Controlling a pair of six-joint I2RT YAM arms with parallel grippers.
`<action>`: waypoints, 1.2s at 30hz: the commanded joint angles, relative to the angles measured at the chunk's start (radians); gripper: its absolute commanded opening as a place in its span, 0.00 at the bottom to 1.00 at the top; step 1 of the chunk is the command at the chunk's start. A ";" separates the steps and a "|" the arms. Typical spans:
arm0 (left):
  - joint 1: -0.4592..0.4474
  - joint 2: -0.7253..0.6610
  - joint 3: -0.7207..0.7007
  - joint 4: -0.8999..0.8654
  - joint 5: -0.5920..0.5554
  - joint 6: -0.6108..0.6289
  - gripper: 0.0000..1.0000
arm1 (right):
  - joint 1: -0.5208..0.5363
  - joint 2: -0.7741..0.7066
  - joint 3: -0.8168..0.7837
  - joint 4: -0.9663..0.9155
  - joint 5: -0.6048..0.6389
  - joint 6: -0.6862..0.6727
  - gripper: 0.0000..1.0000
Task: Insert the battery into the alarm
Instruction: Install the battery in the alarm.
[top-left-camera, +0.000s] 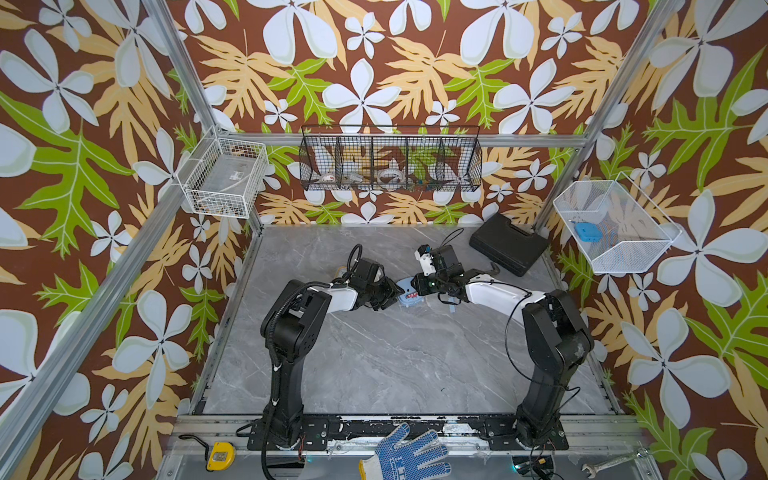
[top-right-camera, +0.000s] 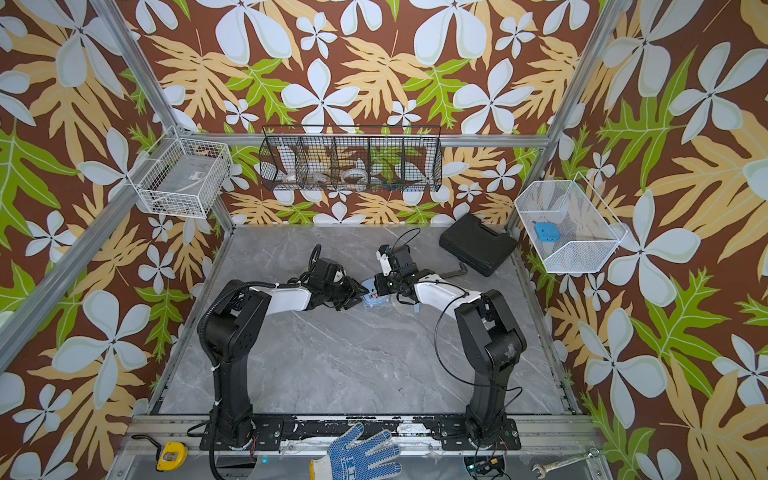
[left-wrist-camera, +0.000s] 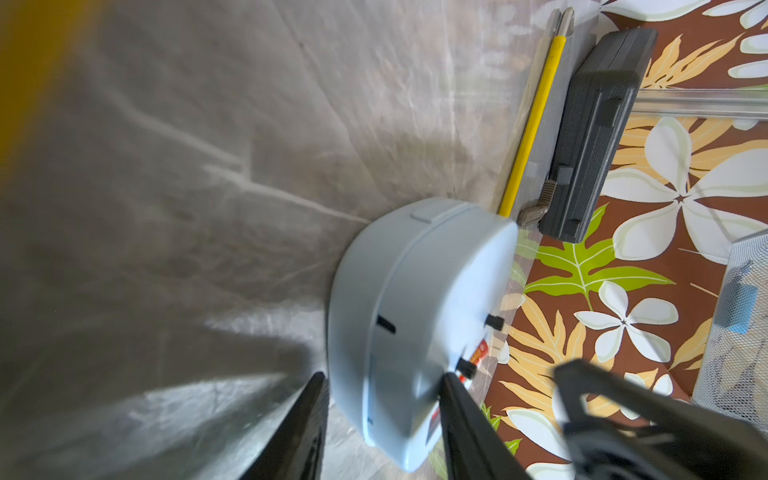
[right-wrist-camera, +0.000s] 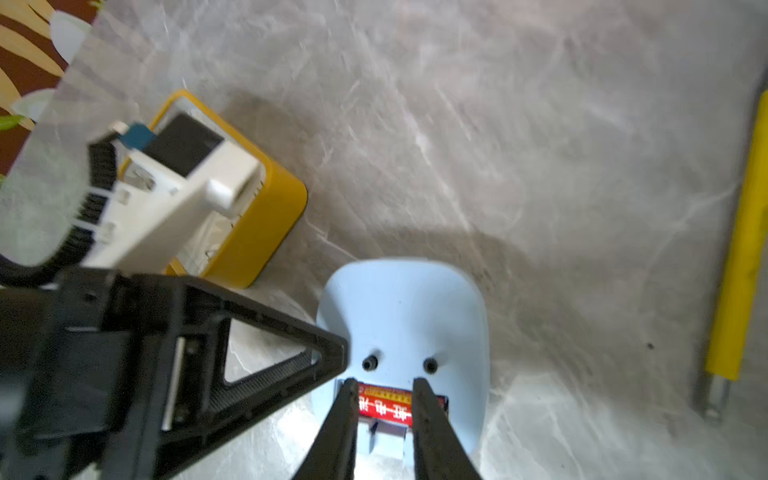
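The light blue alarm (top-left-camera: 406, 300) (top-right-camera: 371, 302) lies back-up on the table's middle, between my two grippers. A red battery (right-wrist-camera: 386, 405) lies crosswise in its open back compartment. The battery shows as a red sliver (left-wrist-camera: 478, 353) in the left wrist view. My left gripper (top-left-camera: 395, 297) (left-wrist-camera: 382, 378) comes in from the left, and its fingers (left-wrist-camera: 457, 415) clamp the alarm's (left-wrist-camera: 415, 291) two sides. My right gripper (top-left-camera: 417, 286) (right-wrist-camera: 385, 382) hangs over the compartment. Its two fingers (right-wrist-camera: 345, 419) stand apart across the battery and do not pinch it.
A yellow-cased box (right-wrist-camera: 257, 224) sits just behind the left wrist. A black tool case (top-left-camera: 509, 245) lies at the back right, with a yellow-handled tool (right-wrist-camera: 739, 232) and a bent rod (top-left-camera: 494, 268) beside it. Wire baskets (top-left-camera: 615, 226) hang on the walls. A glove (top-left-camera: 407, 455) lies on the front rail.
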 joint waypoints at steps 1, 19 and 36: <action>0.002 -0.009 -0.001 -0.002 -0.004 0.000 0.45 | 0.001 -0.007 0.025 -0.064 0.020 -0.007 0.28; 0.003 -0.002 0.003 -0.001 0.000 -0.004 0.45 | 0.006 0.041 0.024 -0.184 0.130 -0.052 0.26; 0.002 0.004 0.010 -0.008 0.001 -0.005 0.45 | 0.016 0.014 0.028 -0.126 0.162 -0.058 0.29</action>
